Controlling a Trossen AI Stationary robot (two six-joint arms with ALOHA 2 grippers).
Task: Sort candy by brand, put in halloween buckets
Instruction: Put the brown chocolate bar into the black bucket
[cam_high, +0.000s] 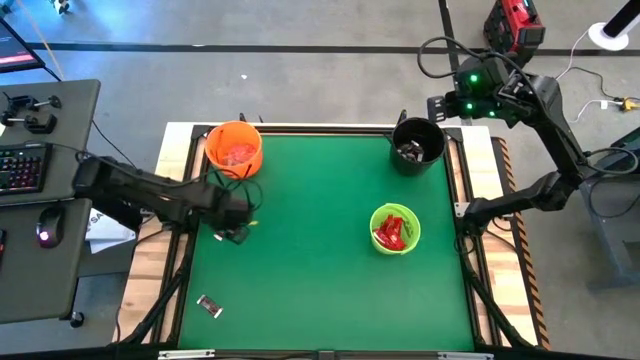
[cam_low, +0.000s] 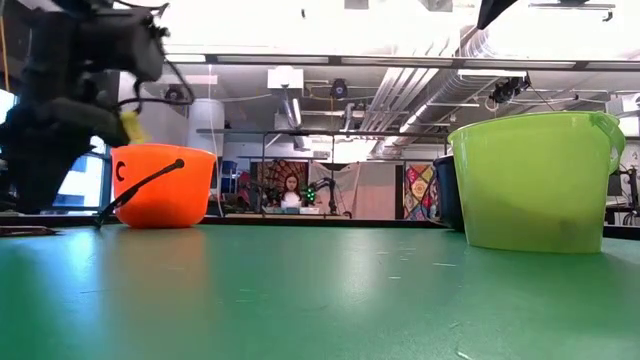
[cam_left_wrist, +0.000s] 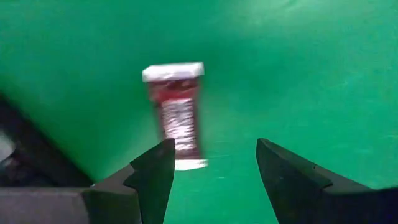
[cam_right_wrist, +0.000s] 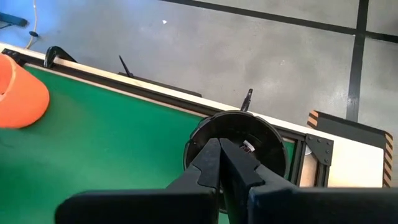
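On the green table (cam_high: 320, 290), three buckets stand well apart: the orange bucket (cam_high: 234, 149) at about eleven o'clock with pale wrapped sweets inside, the black bucket (cam_high: 417, 146) at about one o'clock holding dark pieces, and the green bucket (cam_high: 395, 229) at about three o'clock with red sweets (cam_high: 391, 231) in it; the left arm reaches in from nine o'clock, its left gripper (cam_high: 236, 232) held over the cloth just below the orange bucket, fingers (cam_left_wrist: 152, 177) spread apart with nothing between them; past those fingers, in the left wrist view, a single wrapped candy (cam_left_wrist: 177, 115) with a dark reddish-brown wrapper and silvery ends lies flat on the green surface; from above it lies mostly hidden at the left gripper's fingers, a white end showing; from table height the orange bucket sits at left and the green one at right, the black one half hidden behind the green; the right arm waits off the table's far right corner, its right gripper (cam_right_wrist: 221, 163) pressed together and empty, pointing towards the black bucket; a person is seated far back in the room.
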